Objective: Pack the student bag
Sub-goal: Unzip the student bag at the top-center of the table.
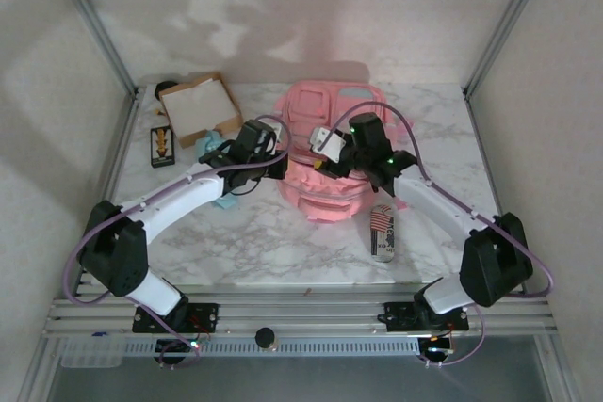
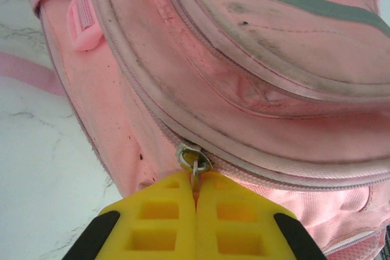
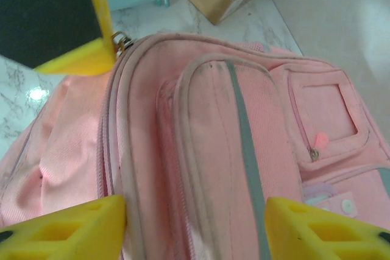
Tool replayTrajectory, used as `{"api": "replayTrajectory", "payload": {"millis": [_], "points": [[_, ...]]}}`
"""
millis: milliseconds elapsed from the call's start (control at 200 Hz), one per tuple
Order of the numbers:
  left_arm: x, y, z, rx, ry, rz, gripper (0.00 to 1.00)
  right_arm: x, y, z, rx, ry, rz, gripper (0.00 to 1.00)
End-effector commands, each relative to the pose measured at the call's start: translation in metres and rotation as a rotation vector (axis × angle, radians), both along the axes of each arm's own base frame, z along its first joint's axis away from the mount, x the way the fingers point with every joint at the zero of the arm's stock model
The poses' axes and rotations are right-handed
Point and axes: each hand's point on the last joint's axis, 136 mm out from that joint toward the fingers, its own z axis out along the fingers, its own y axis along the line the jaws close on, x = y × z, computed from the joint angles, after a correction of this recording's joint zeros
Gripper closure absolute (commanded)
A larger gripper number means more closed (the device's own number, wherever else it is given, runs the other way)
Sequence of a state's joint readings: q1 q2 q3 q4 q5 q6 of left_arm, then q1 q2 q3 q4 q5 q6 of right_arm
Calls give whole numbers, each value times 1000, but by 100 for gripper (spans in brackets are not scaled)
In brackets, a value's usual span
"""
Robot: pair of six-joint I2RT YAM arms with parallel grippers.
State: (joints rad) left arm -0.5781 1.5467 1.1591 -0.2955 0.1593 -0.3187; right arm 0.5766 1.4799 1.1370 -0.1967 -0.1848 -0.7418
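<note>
Well, closest to my end, a stars-and-stripes printed thing (image 1: 382,231) lies on the marble table (image 1: 254,242), back behind the right fingers and beside that forearm. Any writing on it is too small for me to read.

My left gripper (image 2: 195,196) has its yellow fingers (image 2: 158,217) squeezed together on the metal zip pull (image 2: 194,161) of the student bag (image 2: 244,89), whose pink side rises just past the tips.

My right gripper (image 3: 195,211) has its fingers spread wide with nothing pinched, and the bag's front pocket and grey stripe lie just beyond the gap.

From the top camera both arms bend in from either side, wrists meeting over the bag.

Out past the left fingers sit a light-blue pouch (image 1: 215,145) and a brown cardboard box (image 1: 200,105).
</note>
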Motion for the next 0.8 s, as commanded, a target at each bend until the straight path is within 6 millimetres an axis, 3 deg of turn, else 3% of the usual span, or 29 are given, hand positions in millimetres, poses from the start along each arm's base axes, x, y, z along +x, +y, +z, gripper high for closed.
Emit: {"api": "replayTrajectory", "payload": {"millis": [0, 190, 376, 491, 581, 791], "points": [[-1, -6, 43, -59, -81, -9, 100, 11, 7, 4, -28, -18, -7, 38], [0, -5, 46, -61, -86, -2, 100, 2, 19, -20, -54, 40, 52, 38], [4, 1, 41, -26, -86, 22, 100, 0, 35, -27, -54, 58, 111, 43], [8, 5, 41, -13, -89, 43, 100, 8, 32, -33, -85, 43, 81, 64], [10, 12, 37, 9, -87, 70, 100, 16, 28, -23, -86, -24, 46, 89], [24, 55, 19, 122, -60, 228, 100, 12, 22, 10, -73, -101, 50, 100]]}}
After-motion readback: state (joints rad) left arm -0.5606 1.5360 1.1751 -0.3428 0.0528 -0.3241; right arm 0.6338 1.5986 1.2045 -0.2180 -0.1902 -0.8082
